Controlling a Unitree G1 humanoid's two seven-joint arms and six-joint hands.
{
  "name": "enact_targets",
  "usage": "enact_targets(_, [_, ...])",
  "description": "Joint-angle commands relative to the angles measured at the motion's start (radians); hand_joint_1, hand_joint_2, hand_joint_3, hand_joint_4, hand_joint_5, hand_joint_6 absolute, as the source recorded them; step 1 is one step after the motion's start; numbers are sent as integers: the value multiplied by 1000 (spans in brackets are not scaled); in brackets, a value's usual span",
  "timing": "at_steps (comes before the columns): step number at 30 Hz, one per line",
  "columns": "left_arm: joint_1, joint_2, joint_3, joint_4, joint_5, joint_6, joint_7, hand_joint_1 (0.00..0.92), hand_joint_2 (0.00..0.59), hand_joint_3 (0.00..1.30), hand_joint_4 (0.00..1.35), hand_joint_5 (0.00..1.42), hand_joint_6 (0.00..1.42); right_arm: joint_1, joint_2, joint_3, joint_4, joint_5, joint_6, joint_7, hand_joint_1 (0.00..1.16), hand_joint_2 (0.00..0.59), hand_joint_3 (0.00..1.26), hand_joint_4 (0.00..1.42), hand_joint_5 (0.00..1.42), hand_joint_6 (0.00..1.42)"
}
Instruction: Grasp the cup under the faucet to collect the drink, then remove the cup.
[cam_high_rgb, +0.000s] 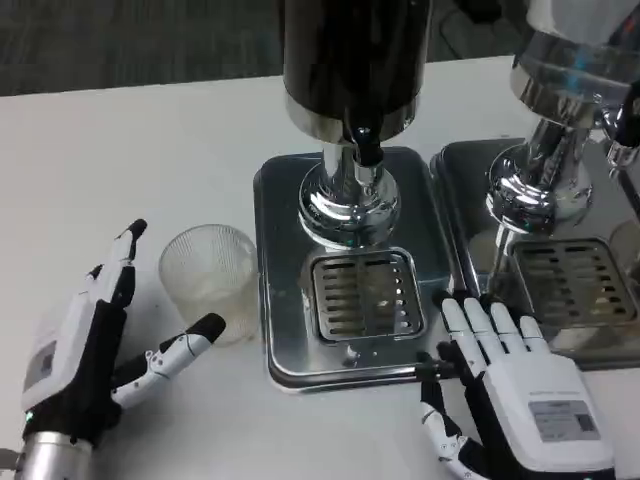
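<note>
Cup (211, 279) stands upright on the white table (120, 150), just left of the dispenser's drip tray (290, 340), not yet under the faucet (366, 146). Left hand (95, 350) is beside it, fingers wide, holding nothing; thumb near the cup's base. Right hand (510, 385) rests flat at the tray's front-right edge, fingers straight and close together, empty. Best approach imo: wrap the cup mid-wall, keep it level, then slide it right onto the grate (365, 297) below the faucet.

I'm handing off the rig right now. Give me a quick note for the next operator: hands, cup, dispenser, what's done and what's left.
Left hand: open, fingers spread beside the cup, not gripping it.
Right hand: open, fingertips resting on the right edge of the drip tray.
Cup: upright on the table, left of the tray, looks empty.
Faucet: above the grate, nothing under it.
Done: nothing visible yet.
Left: grasp cup, place under faucet, fill, remove.
</note>
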Motion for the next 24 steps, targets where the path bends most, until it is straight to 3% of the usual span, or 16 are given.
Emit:
enact_targets(1, [-25, -16, -12, 43, -7, -10, -13, 174, 43, 0, 0, 128, 84, 3, 8, 6, 6, 0, 11, -2, 180, 506, 0, 0, 0, 0])
enact_targets(15, [-123, -27, -59, 140, 12, 3, -12, 240, 57, 0, 6, 232, 147, 15, 22, 17, -2, -5, 29, -5, 180, 505, 0, 0, 0, 0])
enact_targets(24, [-173, -33, -85, 187, 13, -36, 0, 311, 80, 69, 83, 349, 307, 33, 35, 18, -13, -1, 41, -6, 178, 498, 0, 0, 0, 0])
